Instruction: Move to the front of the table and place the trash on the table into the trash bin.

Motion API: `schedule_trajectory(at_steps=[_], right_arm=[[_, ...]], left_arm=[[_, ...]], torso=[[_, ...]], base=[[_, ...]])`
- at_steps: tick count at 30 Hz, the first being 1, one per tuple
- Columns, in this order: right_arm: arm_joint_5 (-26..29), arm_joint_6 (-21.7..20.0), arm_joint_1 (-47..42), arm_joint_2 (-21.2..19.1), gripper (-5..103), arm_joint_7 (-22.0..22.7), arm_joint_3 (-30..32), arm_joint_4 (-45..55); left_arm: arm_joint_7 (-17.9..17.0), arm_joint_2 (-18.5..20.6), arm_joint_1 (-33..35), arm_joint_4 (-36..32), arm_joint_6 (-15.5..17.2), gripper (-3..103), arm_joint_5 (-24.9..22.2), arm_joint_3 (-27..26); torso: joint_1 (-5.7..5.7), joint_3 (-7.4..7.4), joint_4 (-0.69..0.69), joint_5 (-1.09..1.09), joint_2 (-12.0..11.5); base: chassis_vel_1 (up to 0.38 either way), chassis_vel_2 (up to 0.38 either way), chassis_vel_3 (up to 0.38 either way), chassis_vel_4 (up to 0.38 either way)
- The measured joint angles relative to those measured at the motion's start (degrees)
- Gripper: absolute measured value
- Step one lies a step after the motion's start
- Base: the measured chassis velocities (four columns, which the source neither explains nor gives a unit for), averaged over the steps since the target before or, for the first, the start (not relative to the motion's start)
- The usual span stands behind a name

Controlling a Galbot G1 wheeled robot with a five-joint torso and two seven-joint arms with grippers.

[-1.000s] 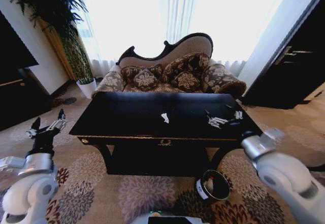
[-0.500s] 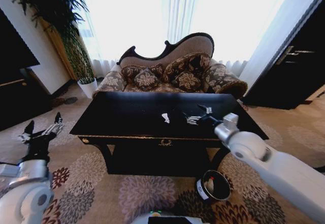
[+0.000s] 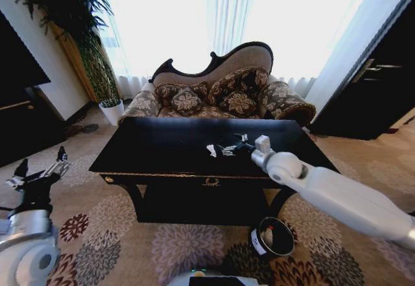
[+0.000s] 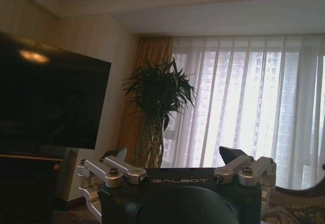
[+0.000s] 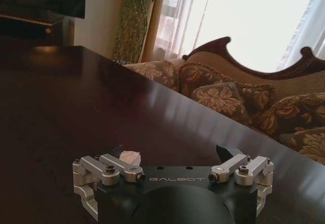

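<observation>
Bin: one, black, on the carpet at lower right of the head view, below the tabletop's front edge, mouth up, likely so scraps can be dropped in from above. Left tool: one, lower left, fingers spread, clear of the furniture, holding nothing; apparently parked. Right tool: one, mid-frame over the tabletop, fingers apart, empty, pointed at the scrap; probably lined up to straddle it. Scrap: one white crumpled paper, mid-tabletop, just beside the right tool's tips; in the right wrist view it sits beside one finger. Other trash: whitish and red bits inside the bin.
</observation>
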Motion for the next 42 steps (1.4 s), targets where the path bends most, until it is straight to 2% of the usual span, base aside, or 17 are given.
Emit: schedule_trajectory(at_steps=[8,17,23,27,30,32,35,36,39,40,42], right_arm=[[2.3,-1.5,5.8,1.9,100,-2.6,-6.6,-3.0],[6.1,-3.8,8.4,3.1,100,-3.5,-9.3,-3.2],[5.5,-4.2,9.3,4.1,103,-3.7,-11.0,-3.7],[3.9,-4.2,9.4,4.4,99,-4.5,-11.5,-4.2],[2.8,-4.2,9.4,4.6,90,-5.1,-11.6,-4.6],[2.6,-4.2,9.3,4.6,90,-5.3,-11.6,-4.7],[1.9,-3.9,9.2,4.5,75,-5.6,-11.6,-4.9],[1.9,-3.9,9.2,4.5,75,-5.6,-11.6,-4.9],[1.8,-3.8,9.0,3.9,58,-6.3,-11.5,-5.0],[1.8,-3.8,9.0,3.9,58,-6.3,-11.5,-5.0],[1.7,-3.6,8.9,3.4,47,-6.6,-11.2,-5.0]], left_arm=[[0.0,1.1,-1.5,2.5,-0.1,100,-0.3,0.2],[0.0,1.4,-3.0,4.4,-0.1,100,-0.2,1.5],[0.0,1.2,-3.3,4.8,-0.2,100,0.1,2.0],[0.0,1.2,-3.3,5.1,-0.3,100,0.1,1.8],[0.0,1.2,-3.2,5.3,-0.5,100,0.0,1.6],[0.0,1.2,-3.2,5.3,-0.6,100,0.0,1.5],[0.0,1.2,-3.2,5.4,-0.6,100,0.0,1.5],[0.0,1.2,-3.2,5.4,-0.6,100,0.0,1.5],[0.0,1.2,-3.4,5.5,-0.6,100,0.0,1.8],[0.0,1.2,-3.4,5.5,-0.6,100,0.0,1.8],[0.0,1.3,-3.4,5.6,-0.6,100,0.0,1.9]], torso=[[0.00,0.00,-0.01,0.01,0.0],[-0.01,-0.01,-0.01,0.01,0.0],[-0.01,0.00,0.00,0.01,0.0],[-0.01,-0.01,-0.01,0.01,0.0],[-0.01,-0.01,-0.01,0.01,0.0],[-0.01,0.00,-0.01,0.01,0.0],[-0.01,-0.01,0.00,0.01,0.0],[-0.01,-0.01,0.00,0.01,0.0],[-0.01,-0.01,-0.01,0.01,0.0],[-0.01,-0.01,-0.01,0.01,0.0],[-0.01,0.00,-0.01,0.01,0.0]], base=[[0.000,0.000,0.000,0.000],[0.000,0.000,0.000,0.000],[0.000,0.000,0.000,0.000],[0.000,0.000,0.000,0.000],[0.000,0.000,0.000,0.000],[0.000,0.000,0.000,0.000],[0.000,0.000,0.000,0.000],[0.000,0.000,0.000,0.000],[0.000,0.000,0.000,0.000],[0.000,0.000,0.000,0.000],[0.000,0.000,0.000,0.000]])
